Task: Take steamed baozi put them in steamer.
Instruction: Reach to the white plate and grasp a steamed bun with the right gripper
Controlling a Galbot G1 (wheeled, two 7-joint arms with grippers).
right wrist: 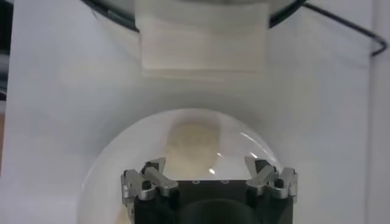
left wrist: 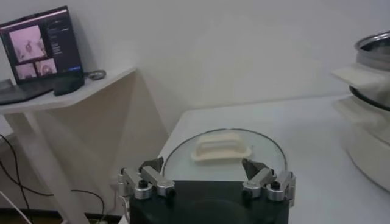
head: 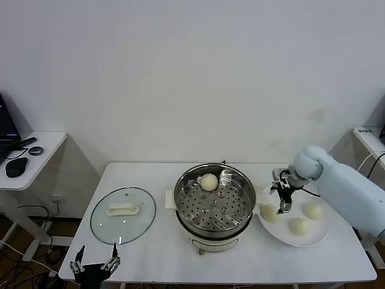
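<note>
The steamer (head: 185,194) stands mid-table, and one baozi (head: 209,182) lies on the far side of its perforated tray. Three more baozi (head: 270,212) (head: 298,226) (head: 313,211) lie on a white plate (head: 313,241) to the steamer's right. My right gripper (head: 283,201) is open and empty, hanging just above the plate's leftmost baozi. In the right wrist view this baozi (right wrist: 194,139) lies ahead of the open gripper (right wrist: 205,167), with the steamer's white side handle (right wrist: 204,52) beyond. My left gripper (head: 94,267) is open and empty, parked at the table's front left edge.
A round glass lid (head: 102,226) with a cream handle (head: 123,209) lies left of the steamer; it also shows in the left wrist view (left wrist: 183,146) ahead of the left gripper (left wrist: 204,167). A side table (head: 42,147) with a mouse stands at far left.
</note>
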